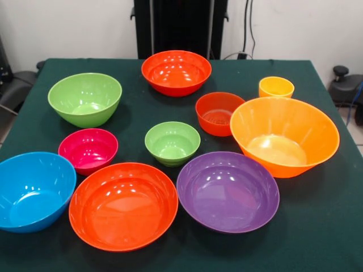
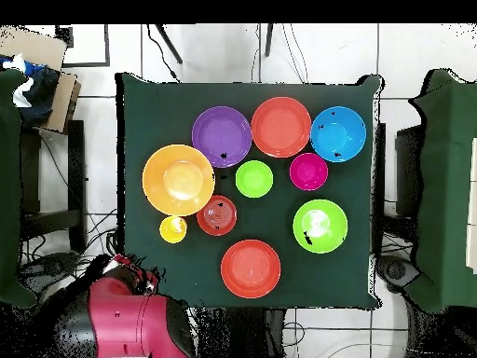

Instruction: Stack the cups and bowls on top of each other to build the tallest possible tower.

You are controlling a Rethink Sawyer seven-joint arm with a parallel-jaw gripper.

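Note:
One yellow cup [image 1: 276, 86] [image 2: 172, 228] stands upright beside the large orange bowl [image 1: 283, 136] [image 2: 178, 180]. A small red-orange bowl [image 1: 218, 112] [image 2: 216, 214] sits next to both. Spread over the green cloth are two wide red-orange bowls [image 1: 123, 204] [image 1: 176, 71], a purple bowl [image 1: 228, 190] [image 2: 222, 136], a blue bowl [image 1: 34, 190] [image 2: 338, 133], a magenta bowl [image 1: 88, 148] [image 2: 308, 171], a medium lime green bowl [image 1: 85, 97] [image 2: 320, 226] and a small lime green bowl [image 1: 172, 141] [image 2: 253, 178]. Each stands alone, open side up, none nested. The gripper shows only in the overhead view.
The robot's red body [image 2: 121, 317] sits off the table's corner in the overhead view, close to the yellow cup. The green table [image 1: 317, 238] [image 2: 140, 103] has bare cloth along its edges. Chairs and a cardboard box [image 2: 42, 70] stand around it.

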